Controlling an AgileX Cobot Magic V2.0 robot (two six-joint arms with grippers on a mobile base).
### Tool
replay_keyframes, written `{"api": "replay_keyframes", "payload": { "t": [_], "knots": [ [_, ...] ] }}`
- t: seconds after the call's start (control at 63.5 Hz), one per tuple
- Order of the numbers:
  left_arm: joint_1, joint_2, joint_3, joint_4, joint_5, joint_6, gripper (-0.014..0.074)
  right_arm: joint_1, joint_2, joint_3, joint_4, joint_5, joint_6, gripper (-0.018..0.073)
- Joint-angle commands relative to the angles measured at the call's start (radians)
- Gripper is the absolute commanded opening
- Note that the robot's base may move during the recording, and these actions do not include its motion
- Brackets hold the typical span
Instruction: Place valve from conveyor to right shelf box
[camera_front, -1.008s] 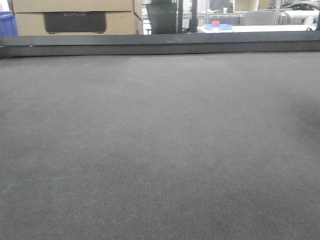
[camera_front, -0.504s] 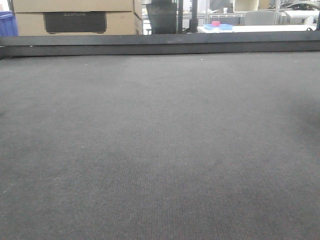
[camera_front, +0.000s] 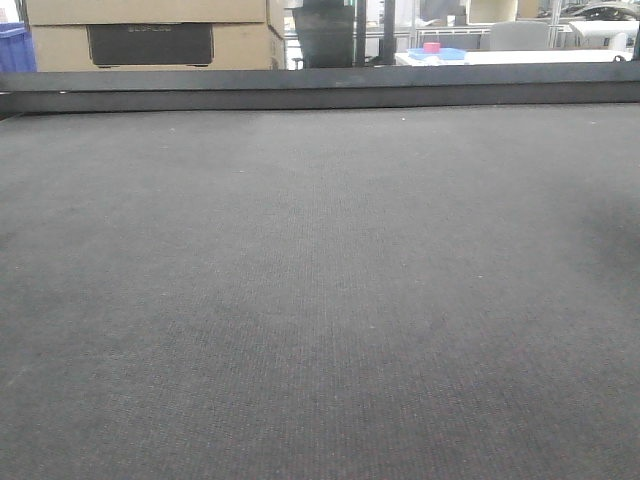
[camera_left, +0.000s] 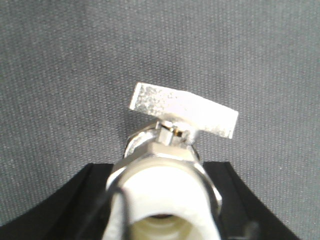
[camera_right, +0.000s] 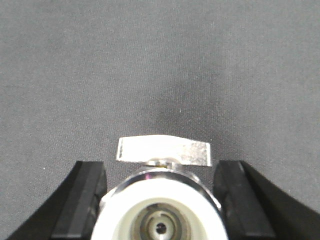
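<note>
Left fingers (camera_left: 60, 212) gripping valve (camera_left: 165, 160), right fingers (camera_right: 82, 200) gripping second valve (camera_right: 160, 195), over conveyor (camera_front: 320, 300)

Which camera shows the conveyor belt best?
The exterior front-facing view: the conveyor fills it, dark rim across the far edge. Both wrist views show only weave behind a close-up valve.

Bottom edge crops the valve (camera_right: 162, 200)

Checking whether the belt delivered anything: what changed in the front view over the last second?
Nothing visibly changed. The conveyor, its rim and the cardboard boxes behind look the same. The wrist views, each showing a valve between the jaws, have no earlier pictures.
</note>
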Motion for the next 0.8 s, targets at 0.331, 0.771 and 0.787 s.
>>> {"api": "replay_keyframes", "payload": {
  "t": [0.331, 0.771, 0.787],
  "knots": [
    [-0.025, -0.146, 0.002, -0.106, 0.002, -0.04, -0.0111, -0.002, -0.019, -0.006, 0.005, -0.058, -0.008, -0.0153],
    [-0.173, -0.497, 0.079, 0.03, -0.11, -0.231, -0.0111, -0.002, -0.019, -0.037, 0.005, -0.106, -0.008, -0.0153],
    [-0.177, -0.512, 0.089, 0.03, -0.124, -0.232, -0.0111, -0.002, -0.019, -0.037, 0.005, -0.106, -0.008, -0.0153]
  ]
}}
